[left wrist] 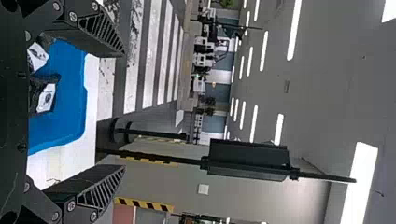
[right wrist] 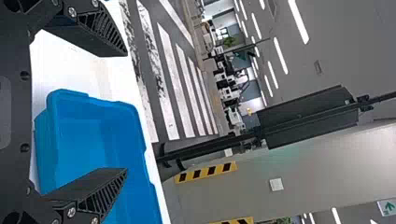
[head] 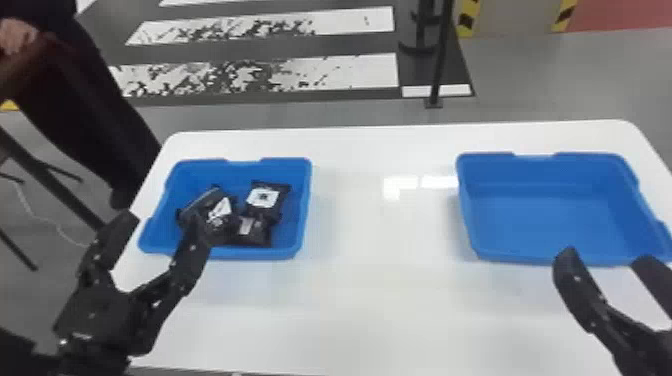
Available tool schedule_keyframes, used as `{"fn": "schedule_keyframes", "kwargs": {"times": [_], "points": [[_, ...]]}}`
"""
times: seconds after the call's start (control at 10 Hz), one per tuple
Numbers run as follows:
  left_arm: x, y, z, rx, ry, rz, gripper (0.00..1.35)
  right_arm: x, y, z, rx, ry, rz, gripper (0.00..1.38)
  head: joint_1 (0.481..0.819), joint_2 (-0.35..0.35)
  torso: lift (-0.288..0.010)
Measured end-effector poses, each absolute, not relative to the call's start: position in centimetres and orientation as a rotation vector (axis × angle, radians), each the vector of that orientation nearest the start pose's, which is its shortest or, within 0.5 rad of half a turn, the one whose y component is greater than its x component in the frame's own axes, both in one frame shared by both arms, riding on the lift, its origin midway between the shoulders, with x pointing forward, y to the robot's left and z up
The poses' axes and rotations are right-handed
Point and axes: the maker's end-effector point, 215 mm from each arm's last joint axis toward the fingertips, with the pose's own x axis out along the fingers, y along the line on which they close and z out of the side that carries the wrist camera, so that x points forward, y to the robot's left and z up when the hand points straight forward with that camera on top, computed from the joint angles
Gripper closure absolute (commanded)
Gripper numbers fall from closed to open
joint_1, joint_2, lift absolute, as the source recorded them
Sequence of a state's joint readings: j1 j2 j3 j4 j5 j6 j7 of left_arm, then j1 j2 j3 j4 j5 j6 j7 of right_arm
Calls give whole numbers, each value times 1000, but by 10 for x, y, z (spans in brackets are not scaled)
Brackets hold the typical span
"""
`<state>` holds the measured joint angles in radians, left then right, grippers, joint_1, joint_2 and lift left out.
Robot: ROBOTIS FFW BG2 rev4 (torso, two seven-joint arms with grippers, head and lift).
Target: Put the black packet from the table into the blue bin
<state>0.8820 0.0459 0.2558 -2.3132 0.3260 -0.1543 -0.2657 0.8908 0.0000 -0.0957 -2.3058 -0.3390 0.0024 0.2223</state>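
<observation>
Your white table (head: pixel 380 300) carries the right blue bin (head: pixel 540 225) and the left blue bin (head: pixel 215 172). Your left gripper (head: pixel 161 227) is spread wide near the left bin, your right gripper (head: pixel 606 257) likewise near the right one; you have nothing held in either. Black packets (head: pixel 267 196), probably three, lie bunched together inside the left bin.

1. Left claw (head: pixel 162 225), at the tabletop's (head: pixel 370 300) left: matte black, with a blocky housing (head: pixel 95 315) bearing a small pale strip (head: pixel 82 336).
2. Its fingers (left wrist: pixel 100 35) are black wedges with slanting ribs; silvery screws (left wrist: pixel 73 17) stud the joints.
3. Right claw (head: pixel 606 257), at the tabletop's right: black too, with ribbed wedge fingers (right wrist: pixel 100 186) and silvery screws (right wrist: pixel 71 212).
4. Its dark plate (right wrist: pixel 22 112) has round holes and a paler, rounded patch (right wrist: pixel 4 112).
</observation>
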Motion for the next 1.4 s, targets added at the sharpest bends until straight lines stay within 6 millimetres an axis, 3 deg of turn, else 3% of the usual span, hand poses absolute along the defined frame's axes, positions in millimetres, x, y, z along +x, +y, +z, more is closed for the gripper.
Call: {"fn": "schedule_keyframes", "kwargs": {"times": [1.4], "points": [[337, 293, -275, -116, -58, -97, 190, 333, -228, -334, 283, 115, 127, 136, 695, 114, -110]]}}
